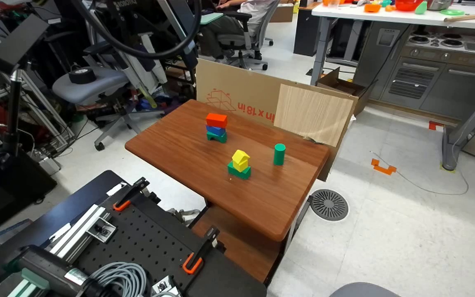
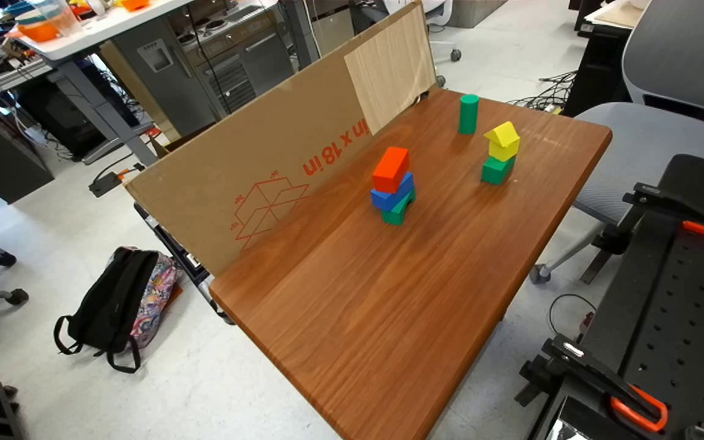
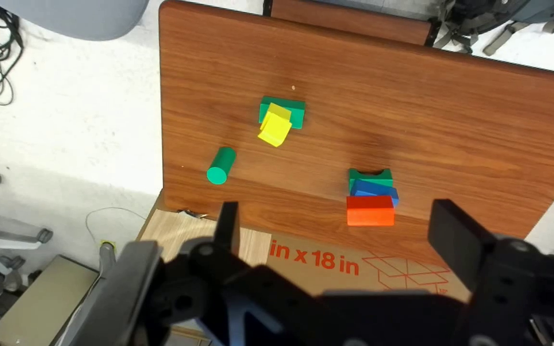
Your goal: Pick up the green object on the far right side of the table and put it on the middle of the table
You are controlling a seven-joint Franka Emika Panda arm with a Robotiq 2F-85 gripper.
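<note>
Claw (image 3: 339,221): my two fingers stand wide apart in the wrist view. Green block (image 1: 279,154): round, upright on the table (image 1: 171,140). In an exterior view it stands near the yellow-topped stack (image 1: 241,166), at about 3 o'clock; in my wrist view, at about 8 o'clock from that stack. Red-topped stack (image 3: 371,210): at about 4 o'clock from the yellow-topped stack in the wrist view.

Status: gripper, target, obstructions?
Black gripper open, empty. Green cylinder upright on brown wooden table, ungrasped. Possible obstacles near middle: yellow-green block stack, red-blue-green block stack.
</note>
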